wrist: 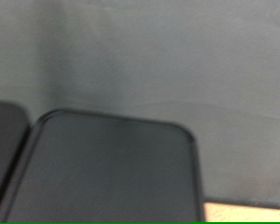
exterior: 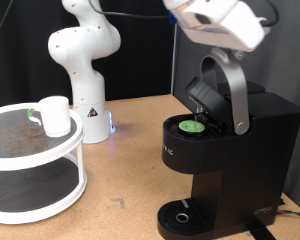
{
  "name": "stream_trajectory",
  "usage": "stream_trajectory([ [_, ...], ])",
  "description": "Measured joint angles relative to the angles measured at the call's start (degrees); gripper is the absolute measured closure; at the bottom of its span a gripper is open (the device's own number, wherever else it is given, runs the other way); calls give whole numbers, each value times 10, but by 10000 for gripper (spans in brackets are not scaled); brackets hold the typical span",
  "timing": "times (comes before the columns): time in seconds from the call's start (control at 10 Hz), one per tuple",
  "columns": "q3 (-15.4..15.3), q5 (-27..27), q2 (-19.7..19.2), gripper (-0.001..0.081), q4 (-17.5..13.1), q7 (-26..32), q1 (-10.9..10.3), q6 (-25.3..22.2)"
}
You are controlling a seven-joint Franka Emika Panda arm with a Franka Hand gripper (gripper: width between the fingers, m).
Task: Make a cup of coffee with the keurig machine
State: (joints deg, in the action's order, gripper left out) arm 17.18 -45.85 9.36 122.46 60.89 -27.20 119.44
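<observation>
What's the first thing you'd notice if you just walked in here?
The boxy black coffee machine at the exterior view's right, its silver-handled lid raised and a green-lidded pod sitting in the open chamber. Then the small white mug on the round two-tier white stand at the left.

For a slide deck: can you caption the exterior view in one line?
Keurig open with a green pod loaded; cup on the round rack; end effector above the raised lid.

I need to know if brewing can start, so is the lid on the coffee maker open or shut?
Open. The keurig machine has its silver-grey handle raised, and a green-topped pod sits exposed in the chamber. The cup stands on the round shelf.
</observation>
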Motion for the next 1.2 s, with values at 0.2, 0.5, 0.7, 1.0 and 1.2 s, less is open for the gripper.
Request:
stream_trajectory([
  [0.2, 15, 20, 15, 805, 13, 33, 14, -32],
  [0.5, 29, 70, 39, 805, 47, 61, 37, -40],
  [0.7, 26, 116, 40, 805, 81, 41, 46, 13],
  [1.0, 18, 174, 7, 805, 114, -21, 48, 101],
  [1.2, 19, 172, 4, 805, 113, -23, 48, 111],
])
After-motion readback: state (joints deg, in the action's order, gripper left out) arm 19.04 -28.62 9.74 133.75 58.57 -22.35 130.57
